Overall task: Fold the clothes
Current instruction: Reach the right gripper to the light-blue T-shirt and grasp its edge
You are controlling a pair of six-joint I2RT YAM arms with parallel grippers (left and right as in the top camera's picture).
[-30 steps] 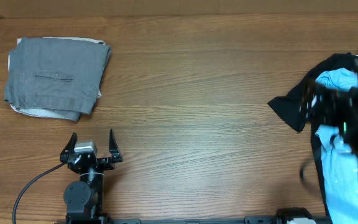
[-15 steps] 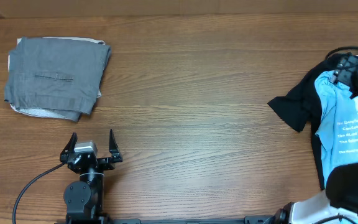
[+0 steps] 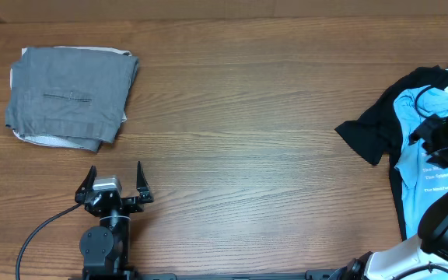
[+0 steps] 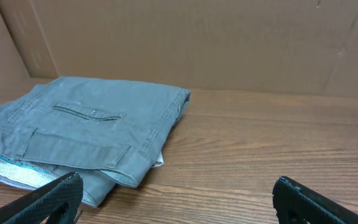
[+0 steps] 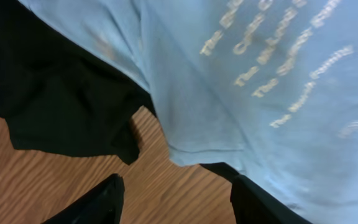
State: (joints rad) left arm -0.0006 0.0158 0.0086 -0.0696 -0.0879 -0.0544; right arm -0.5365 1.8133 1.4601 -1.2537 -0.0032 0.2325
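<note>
Lying crumpled on a black garment at the right edge, the T-shirt is unfolded; the right pincer is moving down towards it, partly open, presumably for gripping; the left pincer is idle, fully spread.

This looks like a robotics lab or test bench, not a home. The left pincer belongs to an arm mounted at the near edge of a bare wood-grain table. A black cable loops away behind the pincer, to its left. Ahead of the pincer and slightly to its left lie folded grey trousers, set out like a sample. Beyond them a plain brown board wall closes off the table's far side, with no furnishings or decoration.
</note>
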